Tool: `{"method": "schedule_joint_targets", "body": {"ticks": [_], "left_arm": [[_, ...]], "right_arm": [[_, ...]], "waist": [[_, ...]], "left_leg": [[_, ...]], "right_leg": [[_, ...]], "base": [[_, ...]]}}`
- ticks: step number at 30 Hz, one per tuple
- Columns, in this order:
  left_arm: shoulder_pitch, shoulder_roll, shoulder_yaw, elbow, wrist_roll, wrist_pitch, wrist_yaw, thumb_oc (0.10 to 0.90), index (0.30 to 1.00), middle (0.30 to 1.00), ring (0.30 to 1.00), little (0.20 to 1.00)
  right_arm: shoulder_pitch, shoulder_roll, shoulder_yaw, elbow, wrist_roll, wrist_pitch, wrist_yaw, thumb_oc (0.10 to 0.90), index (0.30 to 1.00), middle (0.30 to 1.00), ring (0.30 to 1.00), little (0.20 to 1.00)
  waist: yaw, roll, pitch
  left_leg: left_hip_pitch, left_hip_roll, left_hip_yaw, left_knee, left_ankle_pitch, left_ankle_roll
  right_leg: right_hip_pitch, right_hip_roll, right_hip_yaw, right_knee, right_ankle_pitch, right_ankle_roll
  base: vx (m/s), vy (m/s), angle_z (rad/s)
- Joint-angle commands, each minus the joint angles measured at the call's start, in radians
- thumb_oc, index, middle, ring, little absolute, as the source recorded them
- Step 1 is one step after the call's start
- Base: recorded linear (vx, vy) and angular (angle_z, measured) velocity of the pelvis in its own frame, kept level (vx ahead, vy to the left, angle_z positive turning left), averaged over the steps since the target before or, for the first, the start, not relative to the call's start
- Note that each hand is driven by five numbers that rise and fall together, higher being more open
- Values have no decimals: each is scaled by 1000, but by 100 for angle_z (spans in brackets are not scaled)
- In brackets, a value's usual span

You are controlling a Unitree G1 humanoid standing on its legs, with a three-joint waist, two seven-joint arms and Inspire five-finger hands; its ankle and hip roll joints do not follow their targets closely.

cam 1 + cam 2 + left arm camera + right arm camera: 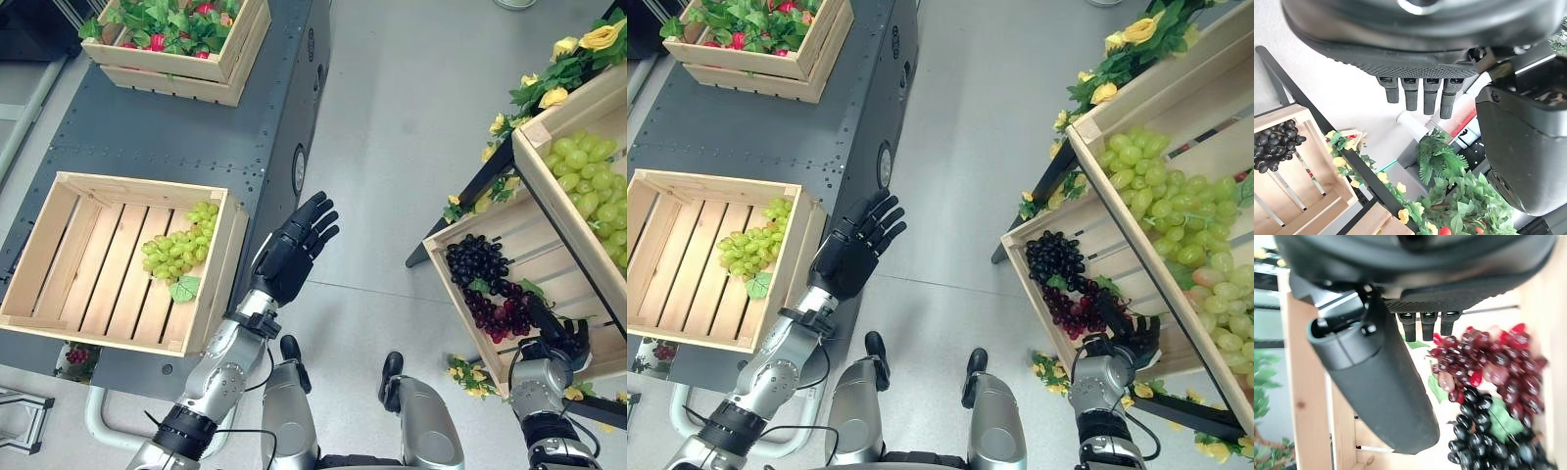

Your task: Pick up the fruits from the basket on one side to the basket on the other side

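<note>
Right hand [556, 338], lower right, fingers loosely open beside red grapes [1498, 367]; nothing held. Left hand [294, 250] open, idle, centre frame. Next we judge: close on bunch, carry to left crate [59, 245].

Yellow flowers [554, 61], strawberry crate [178, 44]

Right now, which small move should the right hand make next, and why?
Probably move the right hand left onto the red grapes and curl around the bunch: its fingers are open just to the right of them in the lower right crate. The left hand is open, holding nothing.
</note>
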Motion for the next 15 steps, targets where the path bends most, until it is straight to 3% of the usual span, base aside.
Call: {"method": "schedule_joint_targets", "body": {"ticks": [1, 5, 10, 12, 15], "left_arm": [[24, 28, 16, -183, -19, -54, -42, 800, 900, 900, 900, 900], [50, 20, 23, -197, -12, -64, -38, 800, 900, 900, 900, 900], [100, -3, 65, -212, -1, -84, -34, 800, 900, 900, 900, 900], [135, -18, 96, -217, 13, -106, -18, 800, 900, 900, 900, 900], [165, -32, 128, -214, 69, -120, 4, 800, 900, 900, 900, 900]], "right_arm": [[30, -85, 50, -153, -211, -74, -97, 800, 900, 900, 900, 900], [47, -73, 77, -272, -305, -80, -88, 800, 900, 900, 900, 900], [121, -14, 114, -466, -332, -80, 23, 800, 900, 900, 900, 900], [170, 29, 149, -559, -319, -56, 149, 800, 900, 900, 900, 900], [207, 59, 185, -616, -291, -22, 250, 800, 900, 900, 900, 900]], "waist": [[6, -60, -91], [3, -57, -96], [-7, -58, -112], [-8, -62, -127], [-5, -69, -148]], "left_leg": [[-168, -5, -22, 205, 23, -82], [-162, -6, -20, 201, 26, -81], [-139, -8, -2, 178, 44, -83], [-119, -11, 8, 159, 60, -86], [-88, -15, 22, 129, 67, -86]], "right_leg": [[105, 52, -68, -152, 86, -35], [108, 48, -63, -150, 86, -32], [123, 45, -51, -164, 89, -30], [141, 40, -50, -175, 92, -28], [163, 31, -53, -192, 97, -26]], "base": [[0, 0, 0], [15, 48, -1], [21, 102, -4], [49, 117, -5], [83, 111, 0]]}}
